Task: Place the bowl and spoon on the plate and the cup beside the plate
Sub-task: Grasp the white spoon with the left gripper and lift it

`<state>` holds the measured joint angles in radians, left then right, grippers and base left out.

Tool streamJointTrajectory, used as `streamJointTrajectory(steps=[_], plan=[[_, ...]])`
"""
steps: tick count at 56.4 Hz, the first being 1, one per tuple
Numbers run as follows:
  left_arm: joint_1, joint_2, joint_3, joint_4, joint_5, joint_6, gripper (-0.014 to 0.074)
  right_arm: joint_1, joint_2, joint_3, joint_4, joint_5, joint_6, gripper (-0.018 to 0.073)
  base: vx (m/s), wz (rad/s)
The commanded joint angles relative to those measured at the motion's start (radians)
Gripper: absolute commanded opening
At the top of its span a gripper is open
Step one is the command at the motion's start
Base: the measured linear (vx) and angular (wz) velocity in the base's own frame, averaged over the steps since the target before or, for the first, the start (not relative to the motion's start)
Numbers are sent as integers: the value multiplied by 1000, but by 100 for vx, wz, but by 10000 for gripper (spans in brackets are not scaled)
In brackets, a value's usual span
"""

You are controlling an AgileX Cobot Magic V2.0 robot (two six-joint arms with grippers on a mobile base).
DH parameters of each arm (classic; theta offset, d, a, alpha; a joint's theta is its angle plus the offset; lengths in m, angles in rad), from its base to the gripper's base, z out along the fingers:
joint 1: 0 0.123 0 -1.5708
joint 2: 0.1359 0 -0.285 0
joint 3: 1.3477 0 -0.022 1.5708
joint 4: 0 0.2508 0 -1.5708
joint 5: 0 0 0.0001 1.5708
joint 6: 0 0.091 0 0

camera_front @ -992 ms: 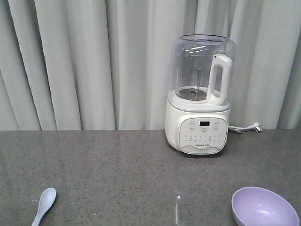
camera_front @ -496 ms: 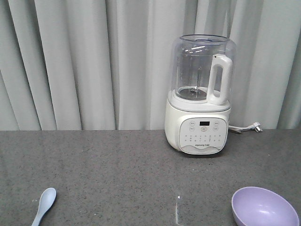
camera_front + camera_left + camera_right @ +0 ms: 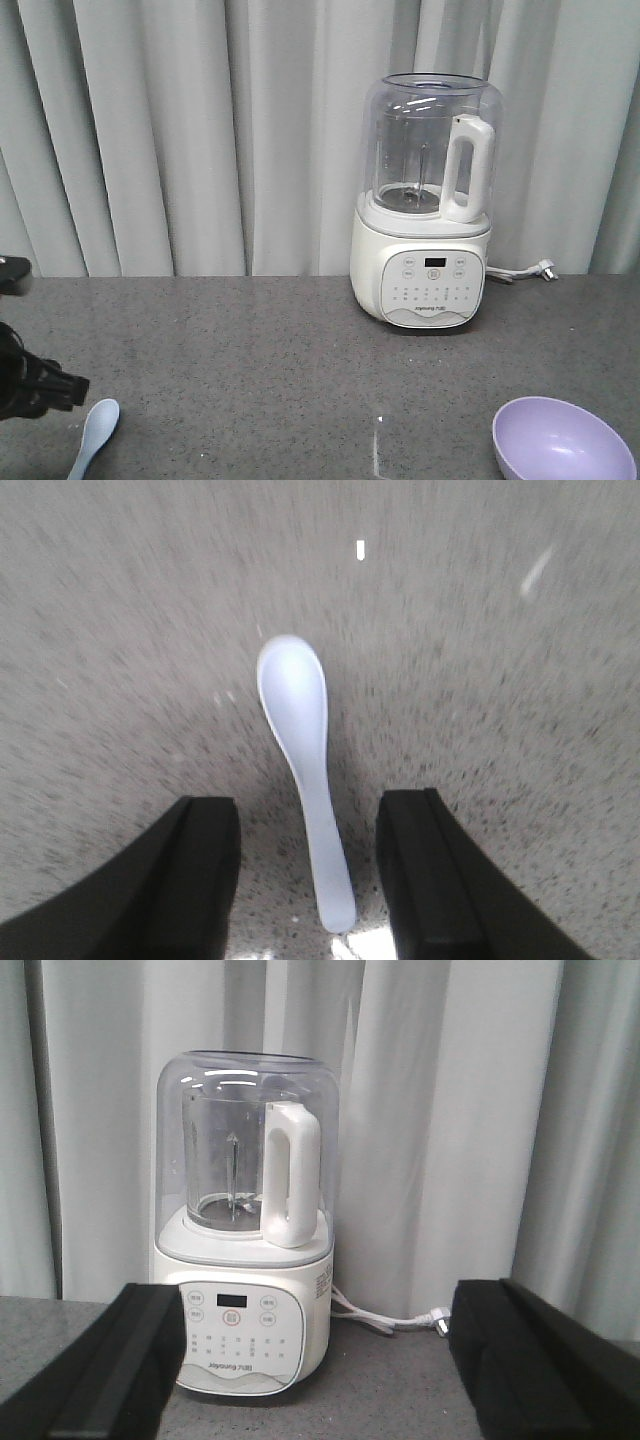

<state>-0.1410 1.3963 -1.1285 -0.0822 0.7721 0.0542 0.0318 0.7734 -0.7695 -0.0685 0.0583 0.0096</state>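
Note:
The pale blue-white spoon (image 3: 95, 435) lies flat on the grey table near its front left. In the left wrist view the spoon (image 3: 300, 750) has its scoop pointing away, and its handle runs back between the fingers. My left gripper (image 3: 308, 815) is open and is still above that handle, not yet around it. The dark left arm (image 3: 35, 385) shows at the left edge of the front view, just beside the spoon. The lavender bowl (image 3: 560, 445) rests upright at the front right. My right gripper (image 3: 320, 1305) is open, holds nothing and faces the back of the table. Plate and cup are out of view.
A white blender (image 3: 428, 200) with a clear jug stands at the back of the grey table (image 3: 250, 350), right of centre, and fills the right wrist view as blender (image 3: 245, 1230). Its cord and plug (image 3: 545, 268) lie to its right. Grey curtains hang behind.
The left arm has come into the front view at the left edge, beside the spoon. Spoon, bowl and blender have not moved.

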Motion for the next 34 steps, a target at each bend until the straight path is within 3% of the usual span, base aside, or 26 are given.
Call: streamJointTrajectory(steps=[1,14,34], plan=[[-19,47,-33,-2,-52,-21,428,-7,2,-37,-2,-64,0,582,0,0],[-45,187,-33,71,-54,-88,428,-7,2,-37,-4,-33,0,582,0,0],[-45,275,-69,75,-67,-120,427,-7,2,-36,-5,-16,-1,582,0,0]])
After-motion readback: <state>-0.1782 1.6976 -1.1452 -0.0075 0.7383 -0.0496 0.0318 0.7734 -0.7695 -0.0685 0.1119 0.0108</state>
